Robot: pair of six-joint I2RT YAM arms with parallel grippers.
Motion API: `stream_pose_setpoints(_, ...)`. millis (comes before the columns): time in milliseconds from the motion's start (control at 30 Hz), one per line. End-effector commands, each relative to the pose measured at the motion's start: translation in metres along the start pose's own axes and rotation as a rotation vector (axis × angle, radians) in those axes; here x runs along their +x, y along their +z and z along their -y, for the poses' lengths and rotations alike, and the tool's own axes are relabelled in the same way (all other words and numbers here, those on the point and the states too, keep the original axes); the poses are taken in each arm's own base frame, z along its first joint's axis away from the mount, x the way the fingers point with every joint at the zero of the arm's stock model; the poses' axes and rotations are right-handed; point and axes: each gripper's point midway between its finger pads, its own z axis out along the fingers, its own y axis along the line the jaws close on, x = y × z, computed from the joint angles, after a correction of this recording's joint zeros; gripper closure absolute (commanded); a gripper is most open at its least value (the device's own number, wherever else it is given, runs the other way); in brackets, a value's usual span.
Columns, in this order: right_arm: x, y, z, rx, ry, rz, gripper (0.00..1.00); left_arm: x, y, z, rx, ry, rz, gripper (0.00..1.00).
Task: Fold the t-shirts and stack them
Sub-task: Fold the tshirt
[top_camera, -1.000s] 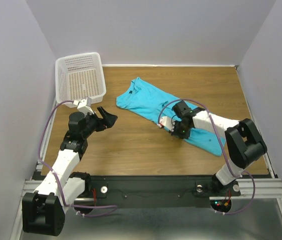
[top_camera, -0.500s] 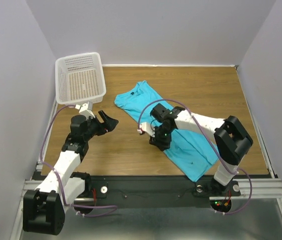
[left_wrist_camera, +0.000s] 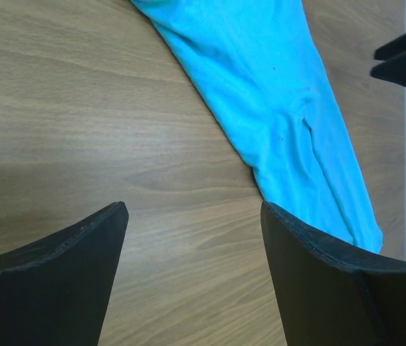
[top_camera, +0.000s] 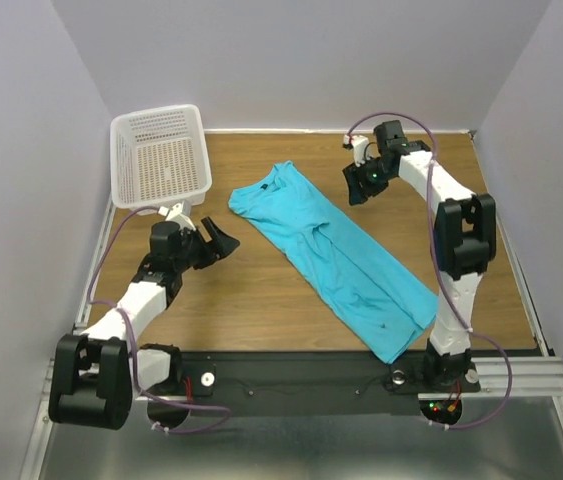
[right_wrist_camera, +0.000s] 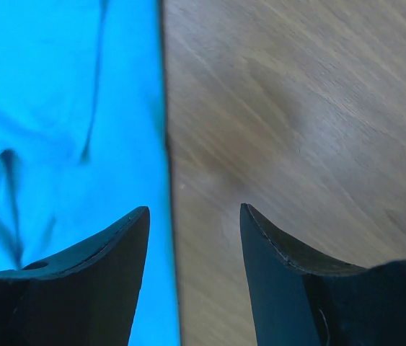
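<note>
At far left a white basket (top_camera: 161, 155) stands at the table's (top_camera: 261, 290) back corner. Just in front of it the left gripper (top_camera: 223, 238) hangs over bare wood with its jaws spread wide and nothing between them. The 1 t-shirt (top_camera: 331, 260) in view lies mid-table as a long narrow band, collar toward the basket and hem near the front edge on the right. It looks light, limp and thin, so it will likely sag from any pinch and may drag along the wood rather than lift flat. A grip on the 2 corners of an end, through every layer, seems best. Right of the collar end, the right gripper (top_camera: 353, 188) hovers with jaws parted and empty.
</note>
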Motion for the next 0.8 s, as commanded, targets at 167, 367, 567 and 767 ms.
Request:
stream_pose_setpoints(167, -0.027, 0.057, -0.002, -0.133, 0.156, 0.029, 0.43, -0.029, 0.027, 0.009, -0.006, -0.016, 0.036, 0.22)
stream_pose_setpoints(367, -0.032, 0.058, 0.006, -0.114, 0.167, 0.042, 0.43, -0.04, 0.067, 0.009, -0.114, -0.003, 0.05, 0.26)
stream_pose_setpoints(567, -0.024, 0.028, 0.014, -0.087, 0.177, 0.076, 0.43, -0.049, 0.117, 0.001, -0.278, -0.036, 0.059, 0.28)
stream_pose_setpoints(767, -0.002, 0.01, 0.02, -0.077, 0.201, 0.082, 0.43, -0.06, 0.144, -0.019, -0.413, -0.084, 0.113, 0.3)
